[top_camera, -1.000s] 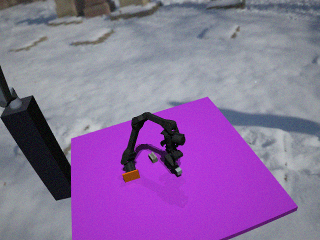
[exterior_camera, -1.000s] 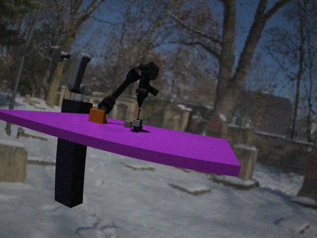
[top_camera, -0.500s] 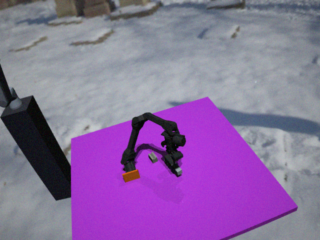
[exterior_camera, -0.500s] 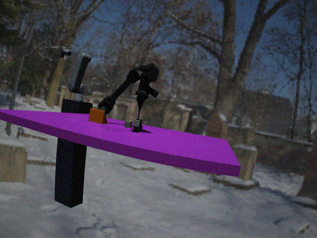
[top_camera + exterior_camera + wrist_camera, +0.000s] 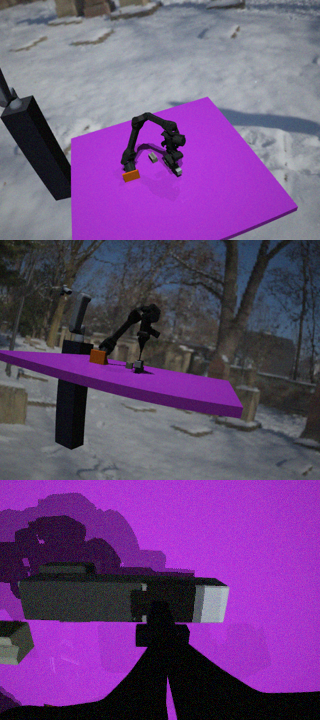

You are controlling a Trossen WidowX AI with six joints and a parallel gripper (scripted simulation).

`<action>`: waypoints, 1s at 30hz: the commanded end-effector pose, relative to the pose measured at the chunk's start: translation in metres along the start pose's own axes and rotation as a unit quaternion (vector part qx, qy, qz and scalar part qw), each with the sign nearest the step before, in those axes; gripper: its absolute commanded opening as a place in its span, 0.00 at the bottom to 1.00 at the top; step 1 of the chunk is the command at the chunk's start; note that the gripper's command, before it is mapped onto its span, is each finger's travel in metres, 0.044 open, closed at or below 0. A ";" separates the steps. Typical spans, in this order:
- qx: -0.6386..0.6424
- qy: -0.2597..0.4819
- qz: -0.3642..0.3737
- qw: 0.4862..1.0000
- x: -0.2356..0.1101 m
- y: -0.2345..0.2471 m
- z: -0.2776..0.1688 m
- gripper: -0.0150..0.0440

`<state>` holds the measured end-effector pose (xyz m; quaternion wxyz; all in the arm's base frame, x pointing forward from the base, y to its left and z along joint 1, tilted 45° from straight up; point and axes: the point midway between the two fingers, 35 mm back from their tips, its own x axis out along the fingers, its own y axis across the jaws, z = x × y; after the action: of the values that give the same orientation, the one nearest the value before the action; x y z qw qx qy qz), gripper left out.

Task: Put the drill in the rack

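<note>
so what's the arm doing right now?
The single arm is bent over the purple table, its shut gripper pointing straight down onto the dark block with the pale end, apparently the key fixture that locks the drill. It holds nothing; the closed fingertips look to be pressing on the block's top. A small grey block sits apart, beside it. The orange block at the arm's base is untouched.

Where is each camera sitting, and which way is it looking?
Top: high up, looking down on the purple table; the whole arm shows.
Exterior: off to one side, low, looking across the table; the whole arm shows.
Wrist: on the arm, looking down past the shut gripper at a dark block with a pale end.
Shared: all three show that block and a small grey piece.
</note>
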<state>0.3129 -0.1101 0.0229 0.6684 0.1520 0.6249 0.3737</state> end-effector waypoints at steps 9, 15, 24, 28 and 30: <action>0.001 0.004 0.003 1.000 0.009 0.000 -0.001 0.25; 0.001 0.004 0.003 1.000 0.011 0.000 -0.001 0.25; 0.001 0.004 0.003 1.000 0.014 0.000 -0.002 0.25; 0.001 0.004 0.003 1.000 0.016 0.000 -0.003 0.25; 0.001 0.004 0.003 1.000 0.017 0.000 -0.003 0.25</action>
<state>0.3134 -0.1082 0.0213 0.6772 0.1498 0.6186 0.3692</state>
